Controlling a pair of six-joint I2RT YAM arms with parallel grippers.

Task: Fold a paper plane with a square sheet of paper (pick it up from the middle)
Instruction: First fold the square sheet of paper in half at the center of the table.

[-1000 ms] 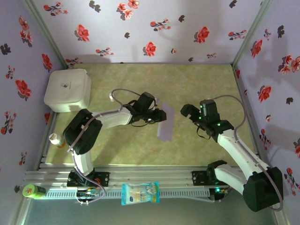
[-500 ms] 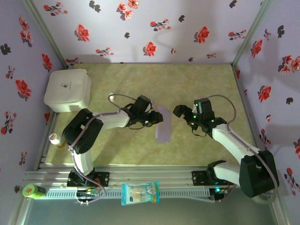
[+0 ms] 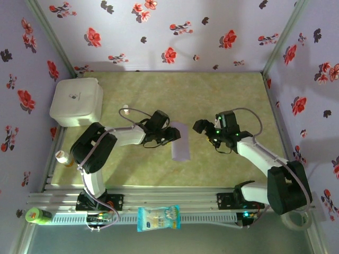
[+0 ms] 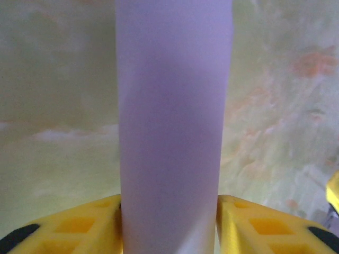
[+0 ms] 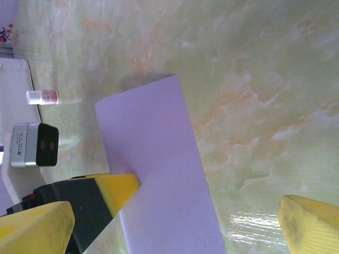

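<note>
The square sheet of paper (image 3: 181, 143) is pale lilac and doubled into a narrow strip at mid-table. My left gripper (image 3: 169, 135) is at its left edge. In the left wrist view the sheet of paper (image 4: 172, 121) bulges up as a tall band between the yellow fingers (image 4: 90, 225), which touch both its sides. My right gripper (image 3: 203, 127) stands open just right of the strip. From the right wrist the sheet of paper (image 5: 153, 159) runs across my wide-open right gripper (image 5: 175, 227), with a left finger (image 5: 117, 190) on its edge.
A white rounded box (image 3: 77, 101) stands at the back left. A small bottle (image 3: 63, 157) sits by the left wall. A green object (image 3: 36, 215) and a blue-and-white packet (image 3: 158, 218) lie on the front rail. Floral walls close in three sides.
The left gripper has drawn the strip left and toward the front edge, and its jaws have widened a little. The right gripper has swung left, closer to the strip, still open.
</note>
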